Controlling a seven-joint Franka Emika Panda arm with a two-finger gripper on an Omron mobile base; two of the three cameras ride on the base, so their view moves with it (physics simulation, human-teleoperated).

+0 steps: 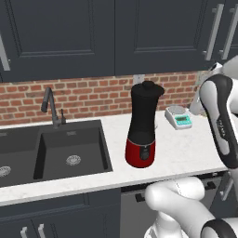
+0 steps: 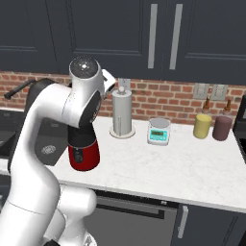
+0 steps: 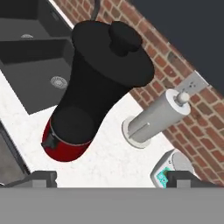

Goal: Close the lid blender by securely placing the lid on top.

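Two neighbours, paper-towel holder (image 3: 153, 118) and scale (image 1: 179, 116), stand to the right of the lidded blender (image 1: 142, 125).

The blender (image 1: 142, 125) has a black jar above a glossy red base with a dark front panel, and the lid (image 3: 117, 47) on top of it is plain black with a black knob. The counter (image 1: 186, 148) is white with faint grey marbling. The wall (image 1: 93, 95) behind is red-brown brick with pale mortar lines. The sink (image 1: 51, 151) and faucet (image 1: 51, 108) are dark charcoal. The cabinets (image 1: 60, 37) are dark slate with silver handles. The scale (image 2: 159, 130) is white with a teal display. The paper towel holder (image 2: 122, 115) is grey. One canister (image 2: 202, 126) is yellow, the other canister (image 2: 222, 128) maroon.
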